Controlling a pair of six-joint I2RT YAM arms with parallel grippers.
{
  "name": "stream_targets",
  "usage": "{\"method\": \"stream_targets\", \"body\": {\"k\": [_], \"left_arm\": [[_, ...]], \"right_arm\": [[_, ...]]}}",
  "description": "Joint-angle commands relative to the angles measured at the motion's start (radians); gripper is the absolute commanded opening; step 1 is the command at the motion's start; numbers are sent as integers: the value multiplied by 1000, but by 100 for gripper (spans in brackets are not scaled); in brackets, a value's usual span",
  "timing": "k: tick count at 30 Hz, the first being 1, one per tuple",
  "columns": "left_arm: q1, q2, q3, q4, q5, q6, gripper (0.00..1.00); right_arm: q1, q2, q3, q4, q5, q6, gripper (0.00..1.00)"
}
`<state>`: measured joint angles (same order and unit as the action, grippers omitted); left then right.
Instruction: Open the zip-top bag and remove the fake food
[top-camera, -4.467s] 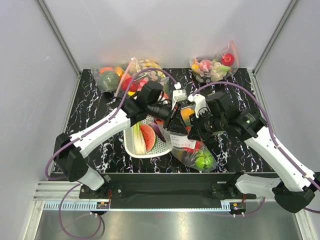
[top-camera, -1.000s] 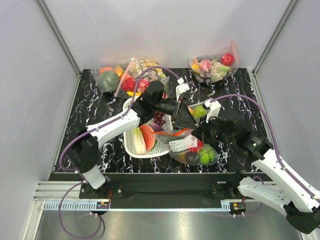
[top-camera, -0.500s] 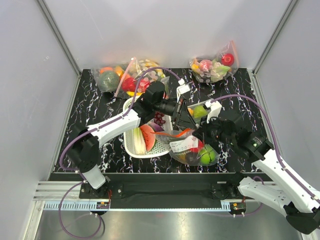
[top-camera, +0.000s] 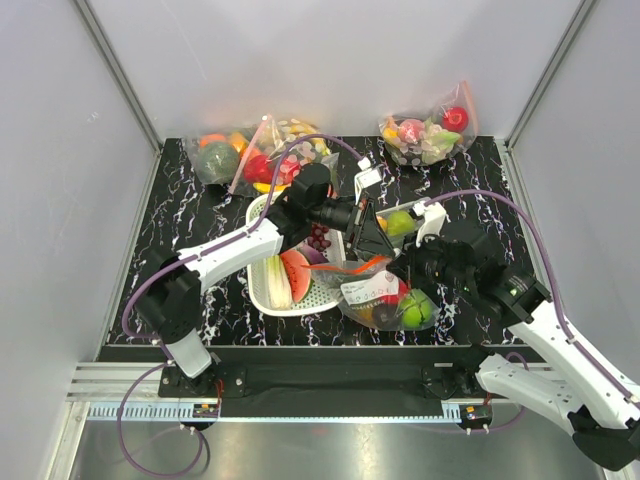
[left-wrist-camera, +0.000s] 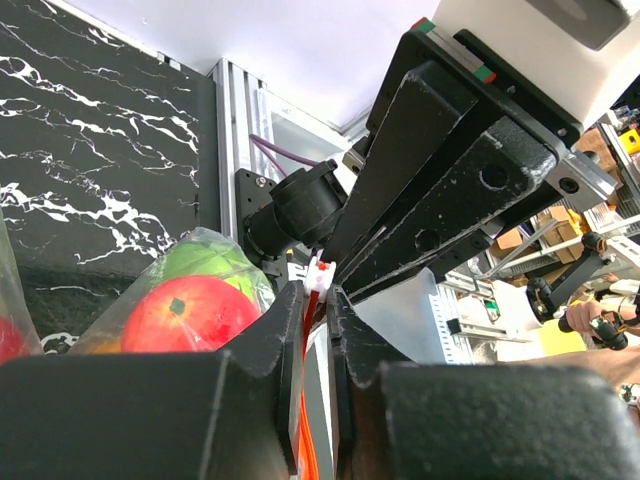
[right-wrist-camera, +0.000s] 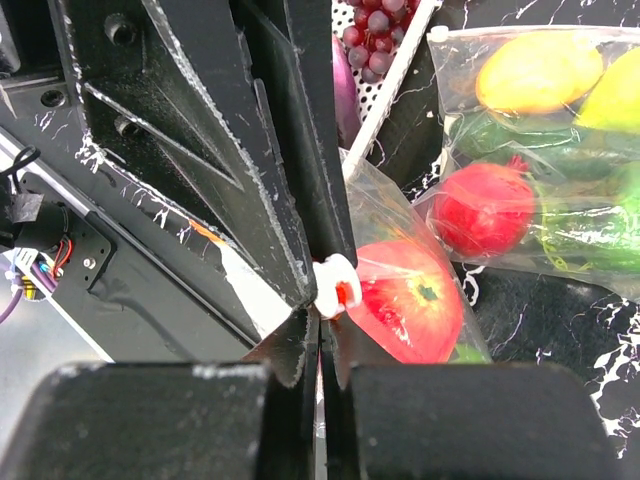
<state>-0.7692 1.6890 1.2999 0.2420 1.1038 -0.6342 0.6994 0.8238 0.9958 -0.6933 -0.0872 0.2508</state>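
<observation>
The zip-top bag (top-camera: 385, 298) lies at the table's front centre with its orange-red zip strip (top-camera: 350, 268) on top and a white label (top-camera: 364, 288). Inside it are a red round fruit (top-camera: 396, 292) and a green round fruit (top-camera: 415, 311); I cannot make out the pineapple. My left gripper (top-camera: 366, 238) is shut on the zip strip (left-wrist-camera: 305, 410), just below the white slider (left-wrist-camera: 318, 274). My right gripper (top-camera: 404, 268) is shut on the bag's edge beside the slider (right-wrist-camera: 335, 283), tip to tip with the left one. The red fruit (right-wrist-camera: 405, 300) shows through the plastic.
A white basket (top-camera: 258, 292) left of the bag holds a leek, a watermelon slice, grapes (right-wrist-camera: 375, 20) and an eggplant. Another clear bag of fruit (top-camera: 400, 222) lies just behind the grippers. More filled bags stand at the back left (top-camera: 225, 155) and back right (top-camera: 430, 130).
Since 4.5 s ago both grippers have shifted right and the zip strip is stretched out sideways. In the last second the right gripper has drifted slightly right; the left gripper has closed further.
</observation>
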Motion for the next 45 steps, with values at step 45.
{"method": "stream_targets", "body": {"k": [45], "left_arm": [[67, -184, -70, -572, -274, 453, 0]], "right_arm": [[-235, 92, 64, 167, 76, -45, 0]]}}
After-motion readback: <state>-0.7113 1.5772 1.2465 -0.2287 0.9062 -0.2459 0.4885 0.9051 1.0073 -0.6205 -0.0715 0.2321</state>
